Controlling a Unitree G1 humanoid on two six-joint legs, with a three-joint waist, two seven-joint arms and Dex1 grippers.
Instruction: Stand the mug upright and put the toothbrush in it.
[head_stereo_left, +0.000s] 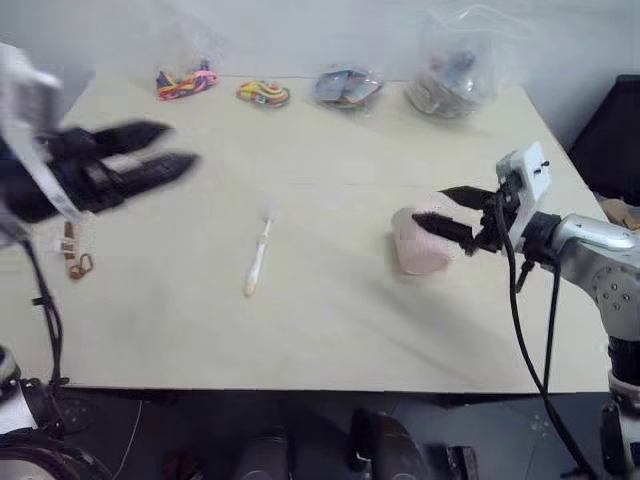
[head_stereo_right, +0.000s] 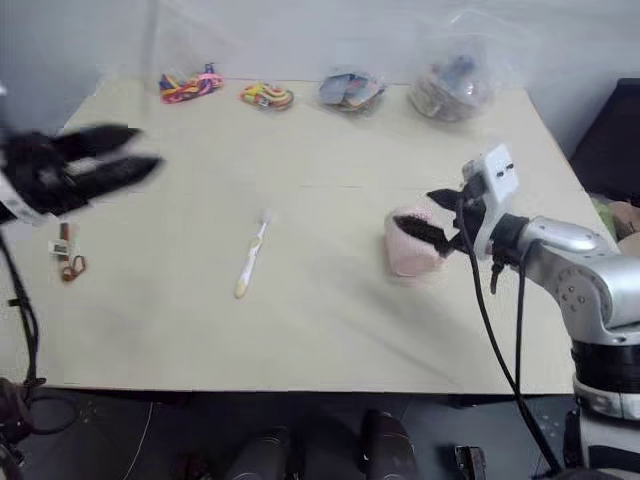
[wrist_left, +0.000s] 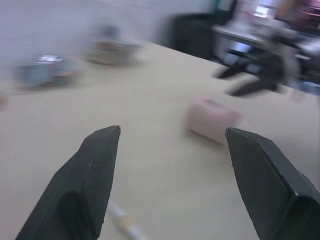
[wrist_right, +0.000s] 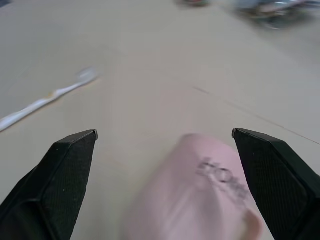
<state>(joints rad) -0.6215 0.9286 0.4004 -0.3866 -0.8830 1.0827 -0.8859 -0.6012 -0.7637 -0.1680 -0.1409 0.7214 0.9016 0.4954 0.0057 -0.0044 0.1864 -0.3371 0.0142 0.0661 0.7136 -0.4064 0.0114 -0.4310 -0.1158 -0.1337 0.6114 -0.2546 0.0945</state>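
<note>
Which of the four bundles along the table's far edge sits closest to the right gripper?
The large clear bag at the far right corner; the other three lie farther left of the right gripper.

The mug (wrist_right: 200, 200) bears dark lettering "HOM…".

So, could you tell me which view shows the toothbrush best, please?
The left eye view: the toothbrush lies whole and unobstructed on the table, apart from the mug. The right eye view shows the same. The right wrist view has it blurred at the edge; the left wrist view catches only a cropped piece.
</note>
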